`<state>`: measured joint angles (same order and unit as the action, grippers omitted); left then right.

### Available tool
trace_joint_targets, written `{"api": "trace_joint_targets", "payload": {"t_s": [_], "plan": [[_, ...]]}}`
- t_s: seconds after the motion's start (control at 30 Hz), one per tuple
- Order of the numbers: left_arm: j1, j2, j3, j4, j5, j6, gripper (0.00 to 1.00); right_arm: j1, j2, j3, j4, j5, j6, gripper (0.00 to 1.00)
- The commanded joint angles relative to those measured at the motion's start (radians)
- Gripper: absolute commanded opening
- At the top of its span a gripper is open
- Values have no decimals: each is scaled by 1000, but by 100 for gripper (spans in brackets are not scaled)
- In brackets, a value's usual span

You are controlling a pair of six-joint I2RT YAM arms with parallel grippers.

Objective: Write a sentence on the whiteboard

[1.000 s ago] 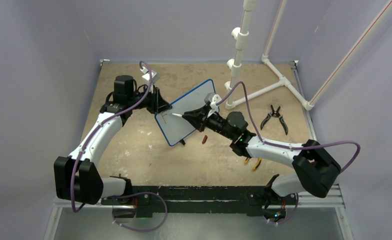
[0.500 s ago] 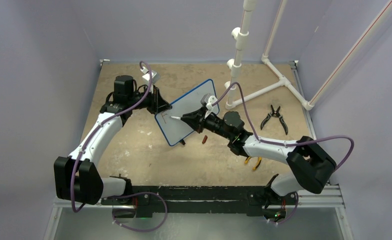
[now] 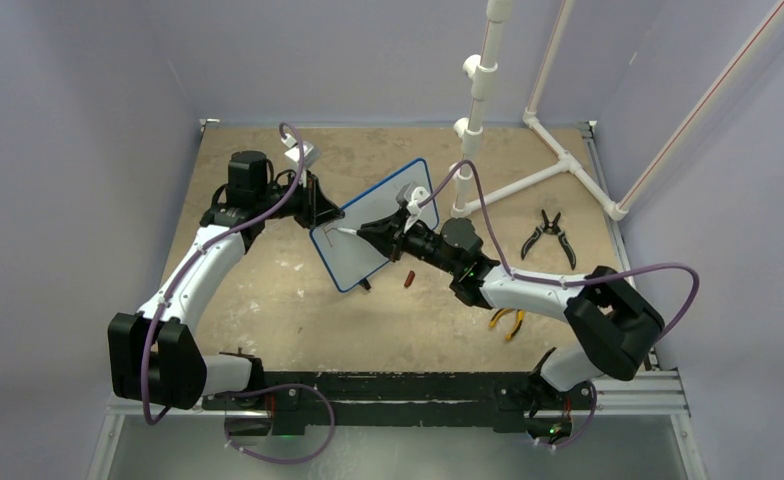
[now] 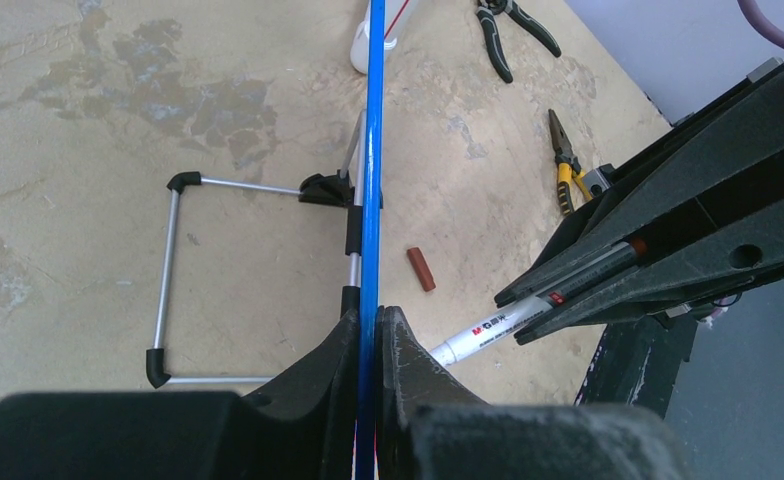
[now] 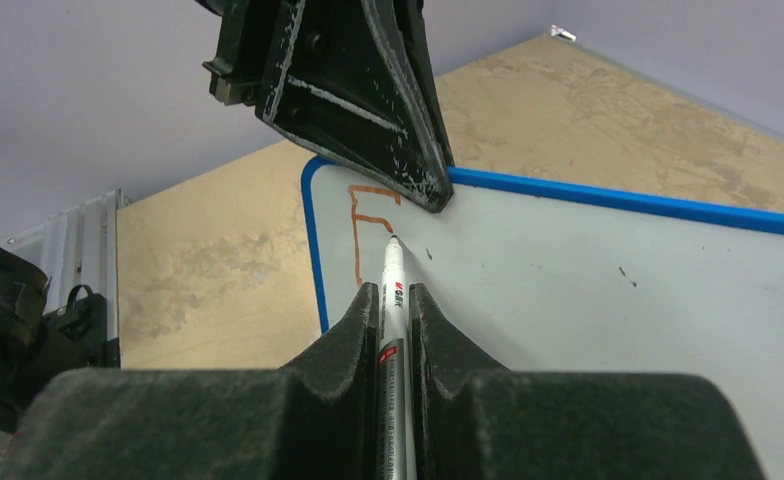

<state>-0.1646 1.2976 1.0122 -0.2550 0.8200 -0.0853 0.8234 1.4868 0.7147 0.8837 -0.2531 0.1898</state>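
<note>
The whiteboard [image 3: 383,212], white with a blue rim, stands tilted on its stand in mid-table. My left gripper [image 3: 325,212] is shut on its upper left edge; in the left wrist view the blue rim [image 4: 371,150] runs between the closed jaws of this gripper [image 4: 373,322]. My right gripper [image 3: 364,232] is shut on a white marker [image 5: 392,268], also seen as the marker [image 4: 488,328]. Its tip touches the board [image 5: 588,300] just right of a red letter F [image 5: 361,215], the only part of the sentence that shows.
A red marker cap [image 3: 408,278] lies on the table below the board. Black pliers [image 3: 548,235] and yellow-handled pliers [image 3: 506,322] lie to the right. A white pipe frame [image 3: 528,170] stands at the back right. The board's wire stand [image 4: 173,280] reaches out behind it.
My right gripper has carried the marker a little left and down across the board. The left arm has stayed in place on the board's edge.
</note>
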Motion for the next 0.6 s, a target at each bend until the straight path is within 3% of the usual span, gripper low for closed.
{"api": "trace_joint_targets", "payload": {"t_s": [0.0, 0.57], "plan": [[10, -12, -10, 28, -3, 21, 4, -4, 24, 52, 40, 8, -8, 0], [10, -11, -10, 28, -4, 19, 0, 3, 56, 54, 3, -8, -27, 0]]}}
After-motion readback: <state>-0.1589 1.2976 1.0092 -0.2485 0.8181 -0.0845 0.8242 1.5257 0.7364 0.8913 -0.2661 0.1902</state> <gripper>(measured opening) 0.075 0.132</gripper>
